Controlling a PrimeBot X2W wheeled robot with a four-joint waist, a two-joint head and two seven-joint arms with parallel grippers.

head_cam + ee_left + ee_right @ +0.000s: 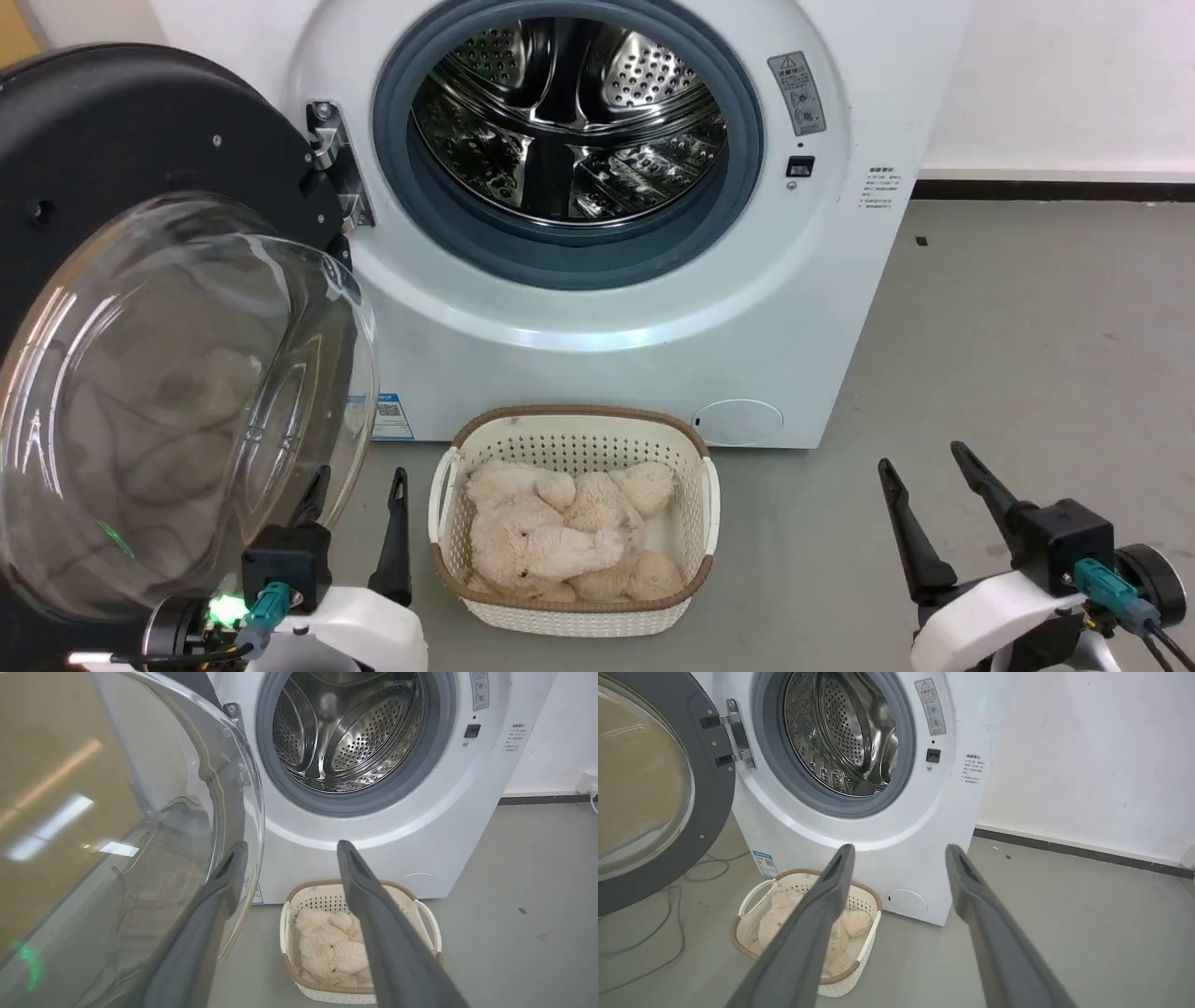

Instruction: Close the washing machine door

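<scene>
Left gripper (290,845), fingers spread, hovers with the open washing machine door (112,121) just beside one finger.

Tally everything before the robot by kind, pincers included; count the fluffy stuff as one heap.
Washing machine: 1
Washing machine door: 1
Basket: 1
Fluffy heap: 1
Pincers: 2 (left pincer, right pincer)
Total: 6

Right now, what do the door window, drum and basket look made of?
Door window: clear glossy glass or plastic, see-through with glare. Drum: likely polished perforated steel, mirror reflections. Basket: cream matte plastic, moulded holes; brown rim, possibly woven-look trim.
</scene>
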